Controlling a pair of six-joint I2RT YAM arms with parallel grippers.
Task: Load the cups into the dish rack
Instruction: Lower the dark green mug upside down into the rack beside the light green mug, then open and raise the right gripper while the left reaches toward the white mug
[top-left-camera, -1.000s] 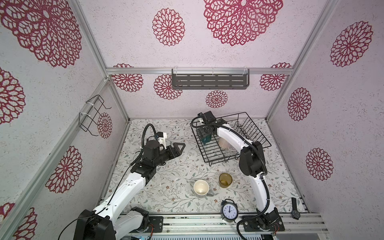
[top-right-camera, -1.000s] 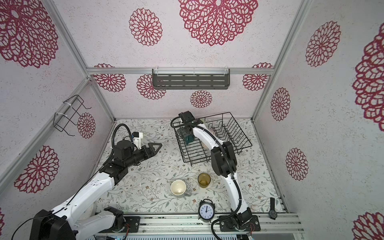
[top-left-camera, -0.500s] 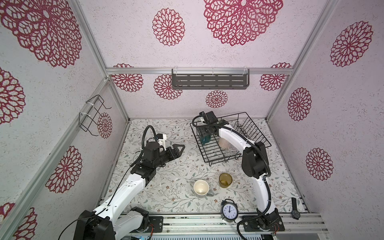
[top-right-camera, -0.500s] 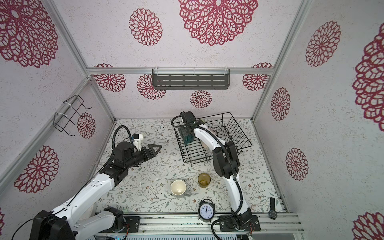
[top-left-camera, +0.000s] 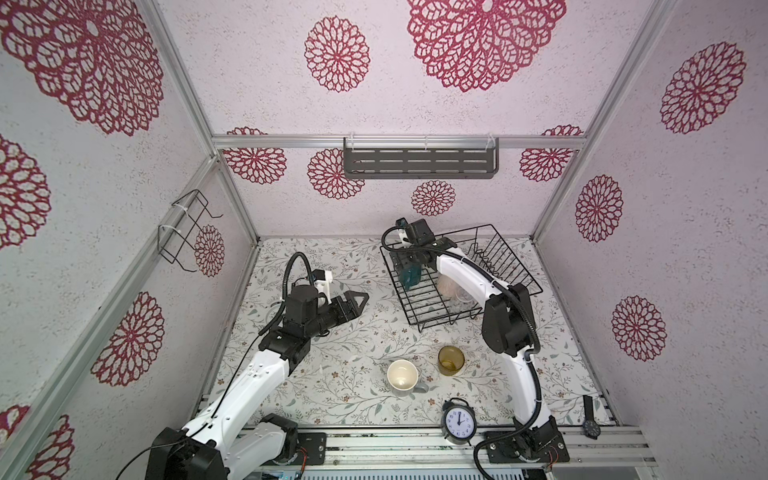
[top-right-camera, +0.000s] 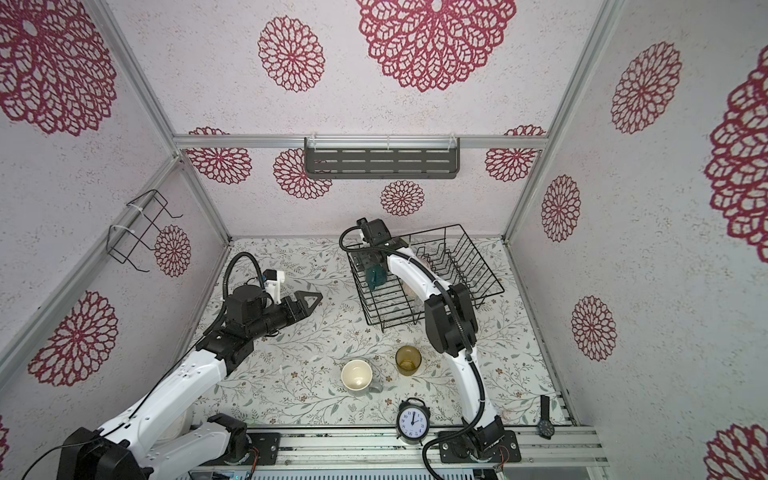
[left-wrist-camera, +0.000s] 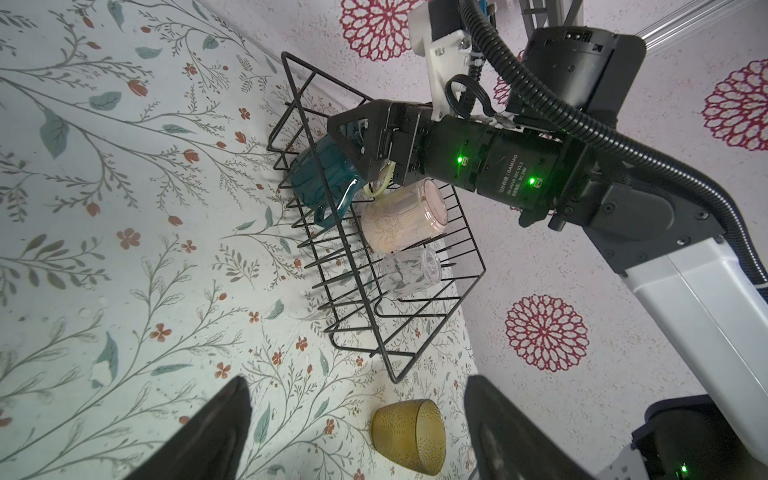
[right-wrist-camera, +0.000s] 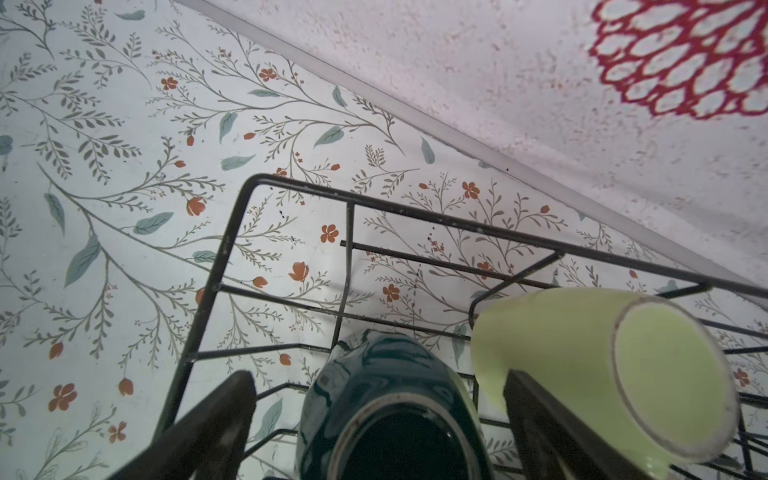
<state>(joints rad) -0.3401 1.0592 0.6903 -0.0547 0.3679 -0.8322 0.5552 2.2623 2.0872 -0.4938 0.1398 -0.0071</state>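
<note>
Straddling glossy dark teal mug (right-wrist-camera: 390, 415) in rack (right-wrist-camera: 351, 232), R tool (right-wrist-camera: 378, 378) gapes, prob. no contact; L tool (left-wrist-camera: 357, 381) wide, empty.

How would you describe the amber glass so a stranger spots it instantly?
Find the black wire dish rack at the back of the floral table. In front of it, two cups stand on the tabletop. The amber glass tumbler is the one nearer the right arm: see-through, handleless, unlike the cream-lined grey mug.
</note>
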